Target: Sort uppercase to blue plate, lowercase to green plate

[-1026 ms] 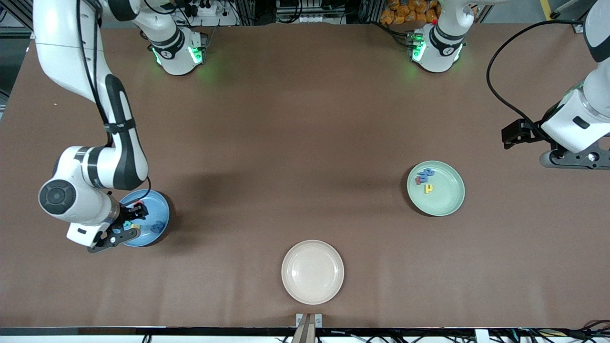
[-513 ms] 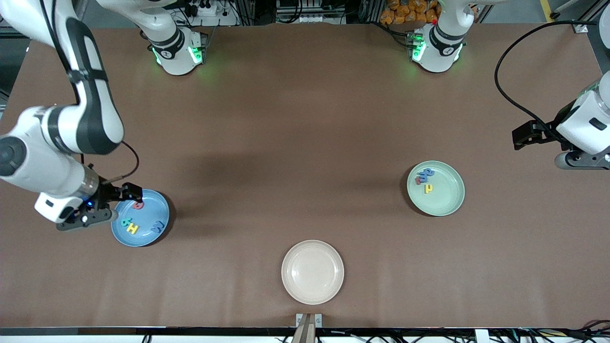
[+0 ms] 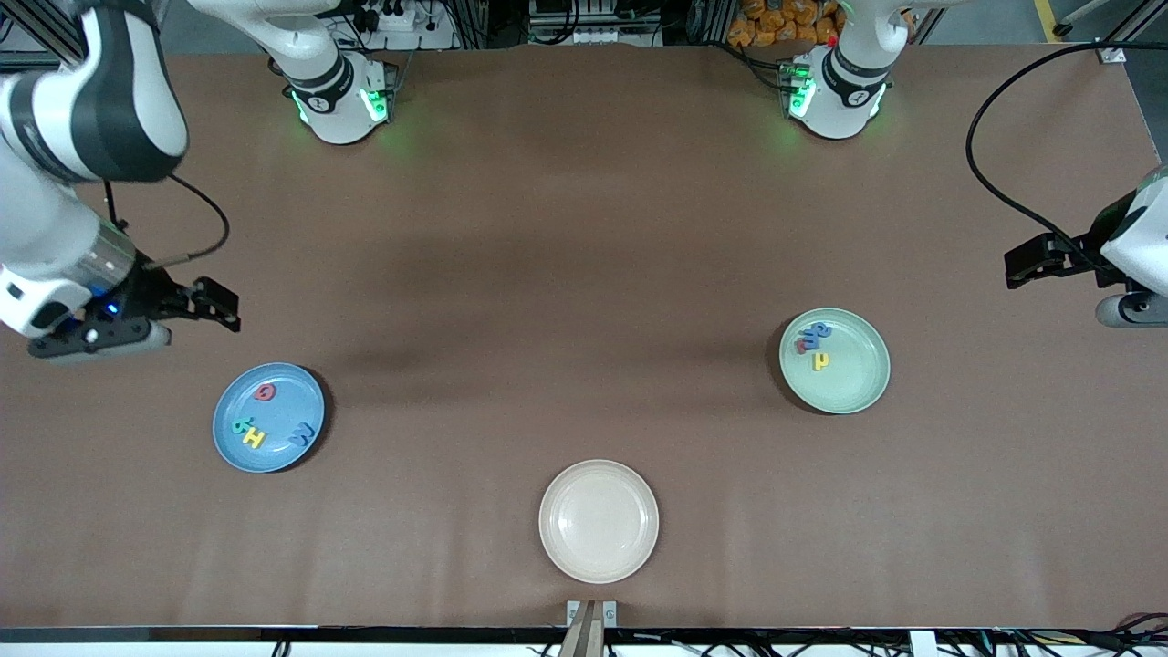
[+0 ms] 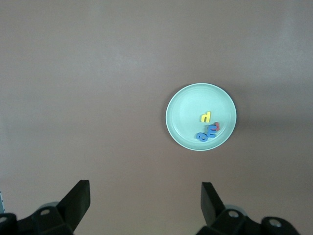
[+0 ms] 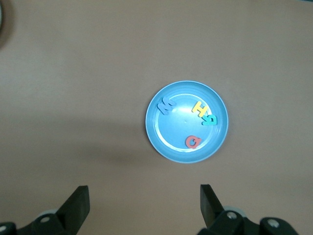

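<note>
- Fingers of both grippers stand wide apart with nothing between them. From the front view, I see the right gripper (image 3: pixel 212 304) raised over bare brown table (image 3: pixel 566 274), near the round sky-blue plate (image 3: pixel 239 447) but no longer over it as it was one second ago; I judge it has let go of the last letter and is retreating. The left gripper (image 3: pixel 1031 260) also moved further toward its own end of the table.
- On my left wrist view, the open left fingers (image 4: pixel 78 198) frame the round pale mint-green plate (image 4: pixel 181 132), which carries the small lowercase letters (image 4: pixel 208 128): one yellow, two blue, one red, close together.
- On my right wrist view, the open right fingers (image 5: pixel 78 200) look down at the blue plate, which holds the flat uppercase letters (image 5: pixel 195 125): blue W, yellow H touching green R, red Q.
- Round beige plate (image 3: pixel 639 547) sits nearest the front camera. I judge the sorting complete.
</note>
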Controlling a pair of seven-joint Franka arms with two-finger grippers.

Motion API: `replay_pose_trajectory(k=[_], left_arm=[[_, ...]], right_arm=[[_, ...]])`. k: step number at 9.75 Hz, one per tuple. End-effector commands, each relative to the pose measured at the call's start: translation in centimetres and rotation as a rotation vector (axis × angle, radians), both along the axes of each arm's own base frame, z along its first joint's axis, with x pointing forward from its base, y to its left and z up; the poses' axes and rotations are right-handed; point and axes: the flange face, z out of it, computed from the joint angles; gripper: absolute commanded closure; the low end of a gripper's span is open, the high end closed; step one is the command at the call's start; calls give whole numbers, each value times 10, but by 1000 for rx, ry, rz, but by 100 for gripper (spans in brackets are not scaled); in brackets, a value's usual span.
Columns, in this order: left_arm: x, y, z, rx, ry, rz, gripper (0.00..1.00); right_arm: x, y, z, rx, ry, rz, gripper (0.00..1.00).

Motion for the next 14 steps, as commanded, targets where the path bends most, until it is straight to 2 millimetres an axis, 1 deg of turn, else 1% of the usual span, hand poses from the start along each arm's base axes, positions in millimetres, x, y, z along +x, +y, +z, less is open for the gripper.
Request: replay_pose_trajectory(k=[1, 2, 3, 4, 5, 6, 8, 9, 11, 14], left_arm=[[-1, -2, 5, -17, 6, -12, 0], [-1, -3, 5, -17, 6, -12, 0], [-1, -4, 5, -17, 6, -13, 0], [-1, -3, 5, -17, 6, -12, 0], [-1, -4, 5, -17, 6, -13, 0], [-1, -5, 5, -17, 6, -16, 0], [-2, -11, 5, -17, 5, -19, 0], [-2, -10, 6, -17, 4, -16, 0], [-2, -10, 5, -18, 5, -12, 0], [0, -19, 3, -17, -6, 45, 0]], right_arm=[[-14, -19, 54, -13, -5, -43, 0], [-17, -25, 71, -16, 2, -52, 0], [-19, -34, 79, -38, 9, -63, 0], [-22, -37, 94, -46, 19, -68, 0], [-26, -45, 115, -45, 18, -86, 0], [-29, -43, 132, -43, 25, -111, 0], [-32, -26, 138, -27, 38, -154, 0], [-32, -16, 150, -19, 14, -176, 0], [-34, -10, 153, -17, 15, -189, 0], [-33, -10, 152, -16, 17, -187, 0]])
